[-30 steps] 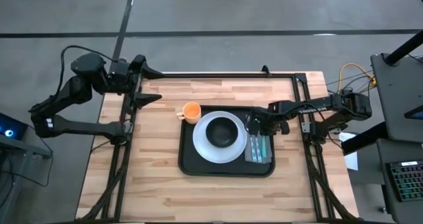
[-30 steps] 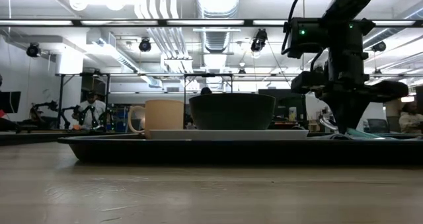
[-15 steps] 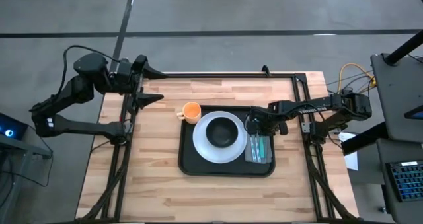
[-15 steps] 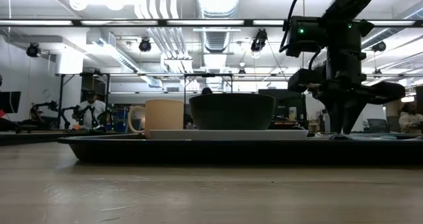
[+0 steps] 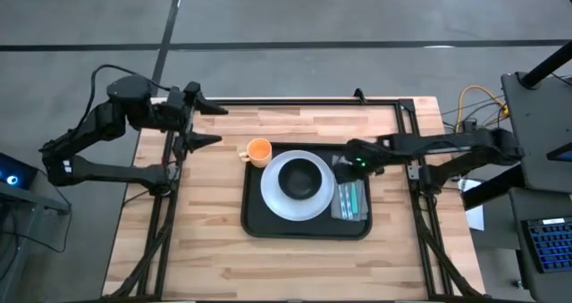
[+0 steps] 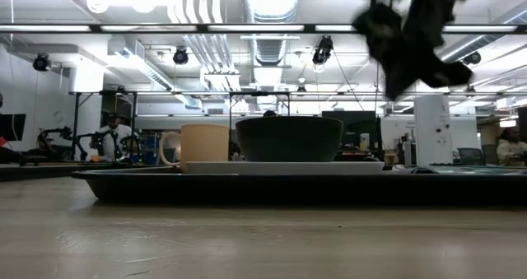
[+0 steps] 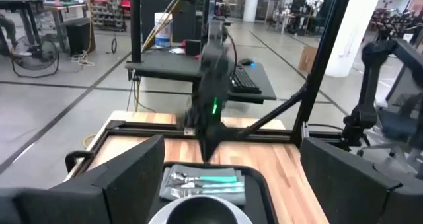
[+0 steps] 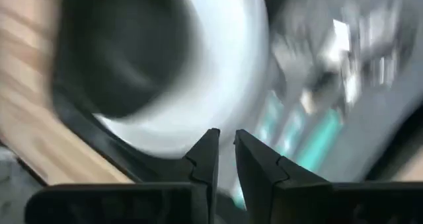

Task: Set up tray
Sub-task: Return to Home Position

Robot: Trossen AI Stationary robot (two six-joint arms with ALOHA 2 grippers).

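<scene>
1. The wooden bench shows bare planks along its near edge.
2. About the middle of the bench, the black tray lies flat on the wood, with one long side facing the near edge.
3. Inside the tray, left of centre, sits the white plate. A dark bowl stands upright on it.
4. Just right of the plate, also within the tray, lies a grey napkin. Teal-handled cutlery lies side by side on top of it.
5. An orange cup stands upright at the tray's far left corner, just beside the plate, with its handle pointing left.
6. The right gripper hangs over the far right part of the tray, above the far end of the napkin. In the low view it is high above the tray and touches nothing. Its fingers are drawn together with only a slit between them, and nothing is held.
7. The left gripper waits at the bench's far left edge, well apart from the tray and pointing towards it. Its fingers are spread wide and empty.
</scene>
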